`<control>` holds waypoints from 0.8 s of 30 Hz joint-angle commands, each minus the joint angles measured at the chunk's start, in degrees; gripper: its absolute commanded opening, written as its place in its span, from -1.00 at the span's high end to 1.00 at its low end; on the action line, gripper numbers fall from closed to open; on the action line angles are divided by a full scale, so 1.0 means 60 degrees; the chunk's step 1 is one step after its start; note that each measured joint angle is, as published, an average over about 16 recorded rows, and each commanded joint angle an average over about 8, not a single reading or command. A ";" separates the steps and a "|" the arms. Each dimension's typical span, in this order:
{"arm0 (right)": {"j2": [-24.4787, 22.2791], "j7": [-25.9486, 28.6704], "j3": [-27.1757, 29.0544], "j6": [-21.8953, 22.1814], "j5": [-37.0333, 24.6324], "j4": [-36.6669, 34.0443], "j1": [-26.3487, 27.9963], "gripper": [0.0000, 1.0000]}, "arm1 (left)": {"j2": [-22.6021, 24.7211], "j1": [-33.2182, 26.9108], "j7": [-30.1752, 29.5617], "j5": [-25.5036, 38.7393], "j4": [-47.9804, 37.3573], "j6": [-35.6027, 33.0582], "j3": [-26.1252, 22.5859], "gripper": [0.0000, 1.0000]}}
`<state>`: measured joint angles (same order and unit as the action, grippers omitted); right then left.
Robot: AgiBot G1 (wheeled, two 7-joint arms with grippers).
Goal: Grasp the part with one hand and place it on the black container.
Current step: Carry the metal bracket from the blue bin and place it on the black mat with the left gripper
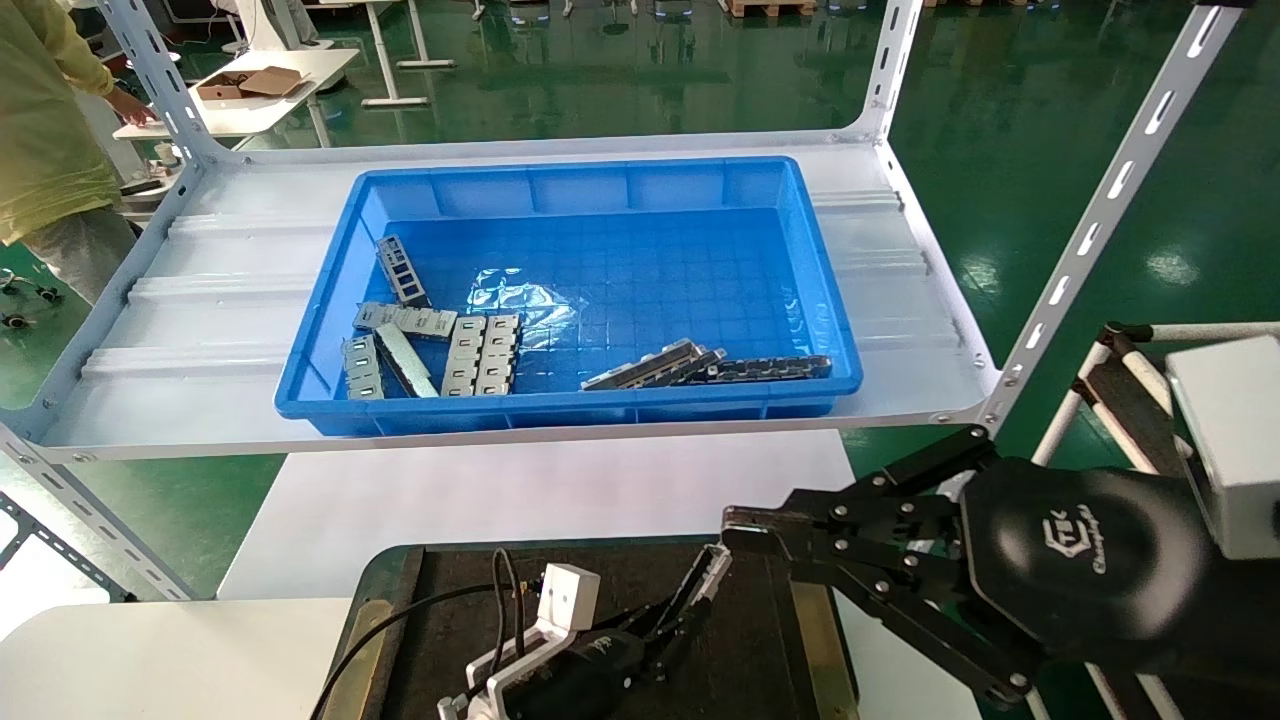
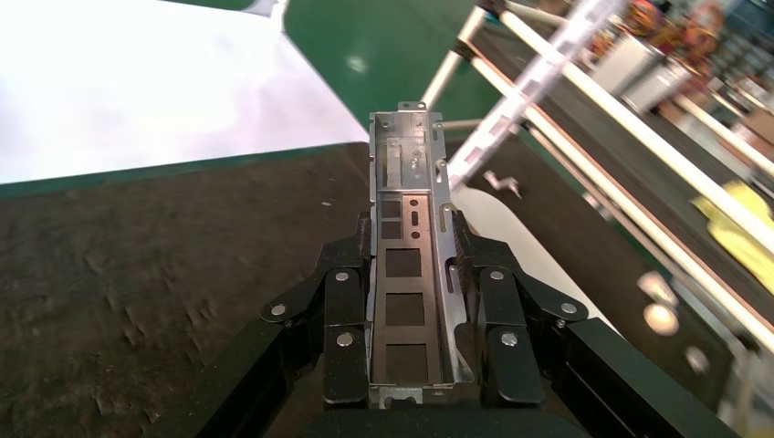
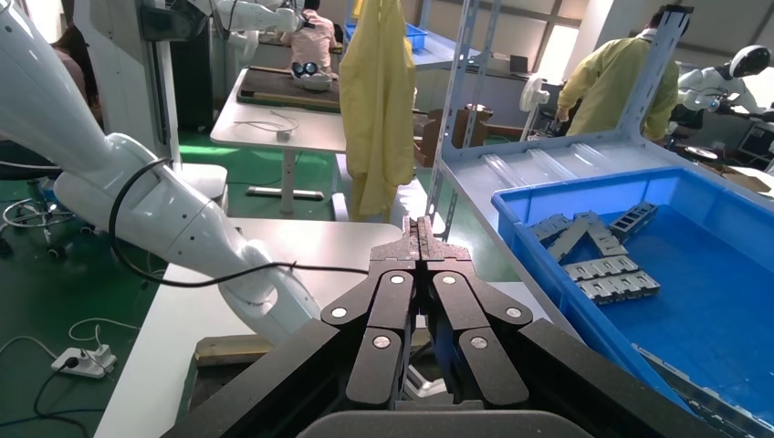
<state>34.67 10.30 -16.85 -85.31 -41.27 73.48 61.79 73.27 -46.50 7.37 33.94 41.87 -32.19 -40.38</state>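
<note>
Nearest, the left tool [image 1: 690, 605] hangs low over the black container [image 1: 760, 640], its fingers [image 2: 342, 310] clamped on both long sides of the part [image 2: 408, 274]. The right tool [image 1: 735, 530], pressed fully closed and empty, is held well above it. Farther off, a blue bin [image 1: 570, 290] of more parts rests on the shelf [image 1: 200, 300].

the part [image 2: 408, 274] is silver-grey with a row of dark rectangular cut-outs, clamped in the black left gripper [image 2: 411, 301]. under that gripper the container [image 1: 760, 640] is matte black with brass-coloured side strips. beyond it, the bin [image 1: 800, 250] is bright blue with a grid-patterned floor, on a pale grey shelf [image 1: 200, 300]. the right gripper [image 3: 421, 239] is black.
</note>
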 commanded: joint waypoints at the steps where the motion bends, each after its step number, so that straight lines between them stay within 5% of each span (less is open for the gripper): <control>1: 0.0000 -0.0001 -0.0001 0.0000 0.0001 0.0000 0.0000 1.00 | 0.0327 0.0082 0.0188 -0.0094 -0.0225 0.0327 0.0172 1.00; 24: -0.0005 -0.0007 -0.0013 0.0006 0.0009 0.0000 0.0003 1.00 | 0.0883 0.0379 0.0713 -0.3000 0.0502 0.3610 -0.0698 1.00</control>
<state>34.63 10.27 -16.93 -85.28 -41.22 73.48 61.81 78.56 -44.32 11.56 16.08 44.71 -10.77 -44.70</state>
